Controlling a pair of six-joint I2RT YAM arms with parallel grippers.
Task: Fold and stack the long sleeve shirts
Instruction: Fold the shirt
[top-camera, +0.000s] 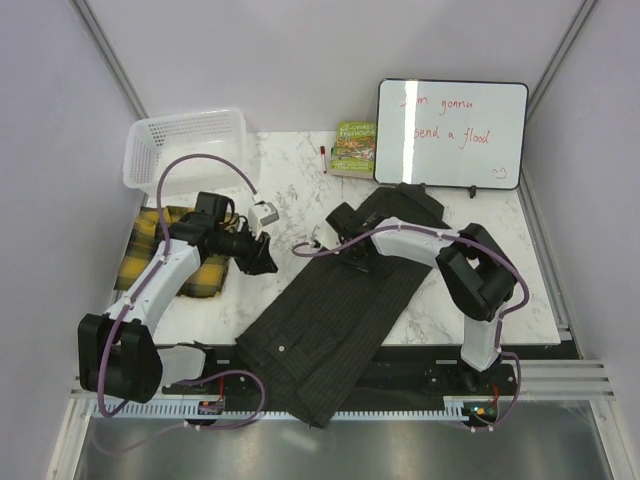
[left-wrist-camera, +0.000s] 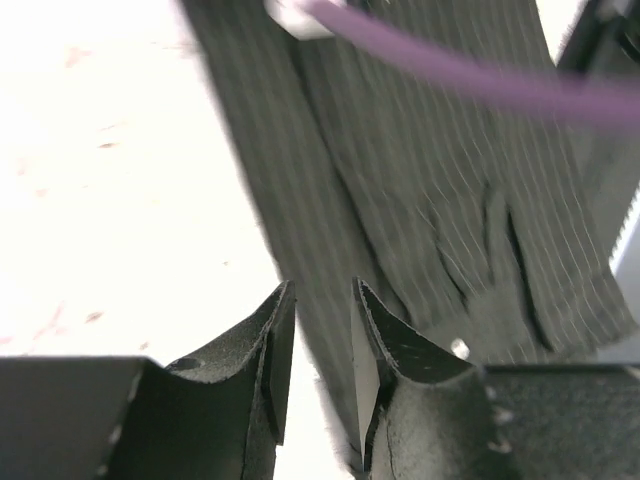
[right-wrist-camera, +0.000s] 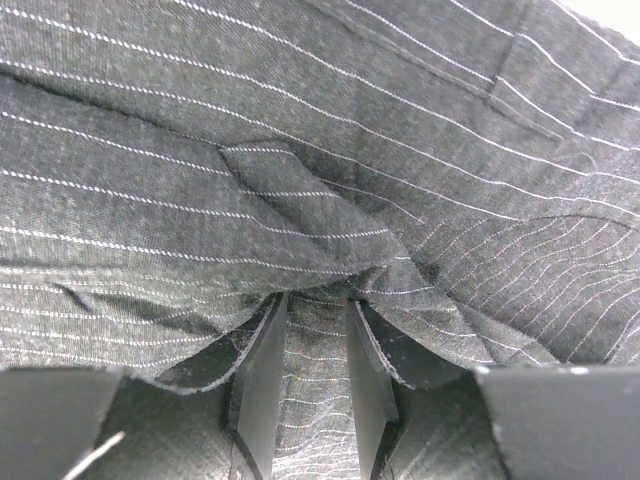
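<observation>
Charcoal pinstripe shirt (top-camera: 330, 320) lay diagonally, long axis from far right to near centre.
Right gripper (right-wrist-camera: 315, 300) was low over its cloth, part open; left gripper (left-wrist-camera: 320, 290) stood slightly apart, empty; plaid flannel shirt (top-camera: 215, 275) lay left, partly hidden under the left arm (top-camera: 150, 285).

Wore white shells on the links of the left arm (top-camera: 150, 285) and right arm (top-camera: 415, 240), with bulky black housings at the joints. Carried a purple cable (top-camera: 200, 165) from wrist to base on each side. Ended in the left gripper (left-wrist-camera: 322, 290) and right gripper (right-wrist-camera: 315, 300), each with two matte black fingers (left-wrist-camera: 250, 340) tapered to thin wedges, edges scuffed pale. Showed one bright screw head (left-wrist-camera: 460, 348) on the left gripper's body, and a pale grey camera box (top-camera: 265, 212) at the left wrist.
</observation>
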